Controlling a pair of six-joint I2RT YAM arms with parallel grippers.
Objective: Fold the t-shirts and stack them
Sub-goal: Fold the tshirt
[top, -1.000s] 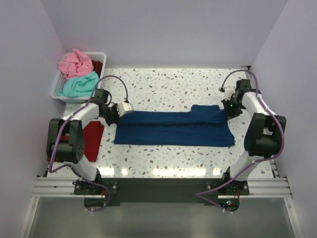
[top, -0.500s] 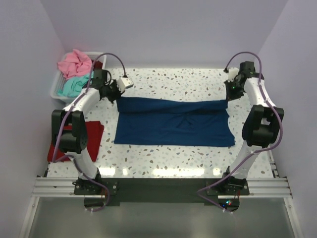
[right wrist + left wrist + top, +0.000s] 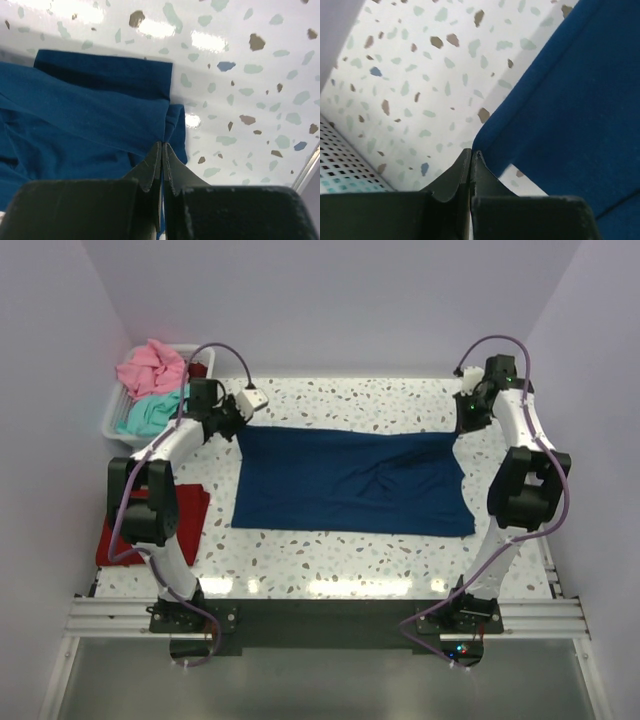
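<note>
The navy blue t-shirt [image 3: 350,482] lies spread across the middle of the table. My left gripper [image 3: 238,428] is shut on its far left corner [image 3: 485,140]. My right gripper [image 3: 461,430] is shut on its far right corner [image 3: 167,125]. Both hold the far edge stretched just above the table. A dark red t-shirt [image 3: 185,515] lies folded at the left table edge, partly under my left arm. The pink t-shirt [image 3: 150,368] and the teal t-shirt [image 3: 150,412] are bundled in the white basket [image 3: 114,420].
The white plastic basket stands at the far left corner, close to my left gripper; its perforated wall shows in the left wrist view [image 3: 342,165]. Walls close in on both sides and at the back.
Both grippers have pulled the shirt's upper layer from the middle towards the far edge of the table. The folded shirt has opened out into a wider rectangle.
</note>
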